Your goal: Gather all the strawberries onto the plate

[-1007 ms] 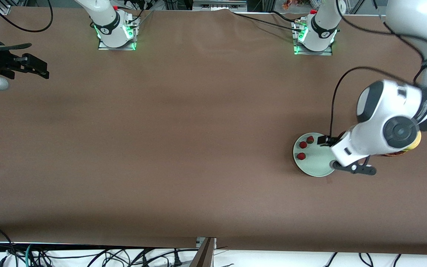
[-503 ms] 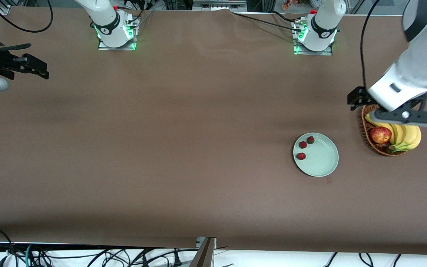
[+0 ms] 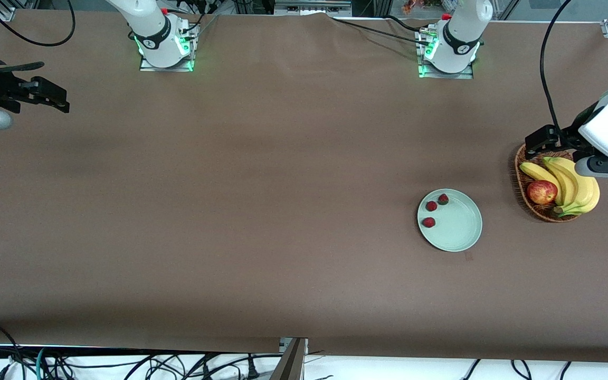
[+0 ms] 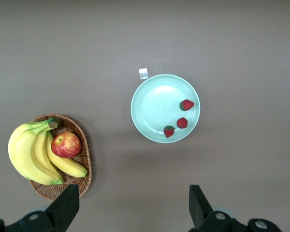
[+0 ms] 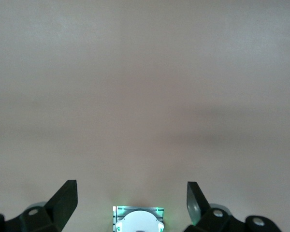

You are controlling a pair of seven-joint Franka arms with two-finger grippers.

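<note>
1. The strawberries (image 3: 431,206) lie in the plate (image 3: 459,235), three of them clustered in the upper-left part of it in the front view, lower right of centre in that frame. In the left wrist view they sit on the plate's right-hand edge, close together, none touching the rim as far as I can tell.
2. The plate rests flat on the brown surface (image 3: 262,211). A small white tag (image 4: 143,73) lies on the surface just beside its rim.
3. No berry shows anywhere else on the surface, so I judge the collecting done.
4. Near the plate, toward the left arm's end, a wicker basket (image 3: 520,174) holds a red apple (image 3: 542,192) and a bunch of bananas (image 3: 573,184).
5. The left gripper (image 3: 547,138) hangs over the basket's upper rim at the right edge of the front view, jaws apart and empty.
6. The right gripper (image 3: 50,100) waits at the upper-left edge of that frame, jaws apart, holding nothing.
7. Risks from here, as I judge them: a low pass of the left arm could clip the bananas or tip the basket. A knock to the plate could roll the berries out, since they lie near its edge. The apple could be mistaken for a berry because both are red.
</note>
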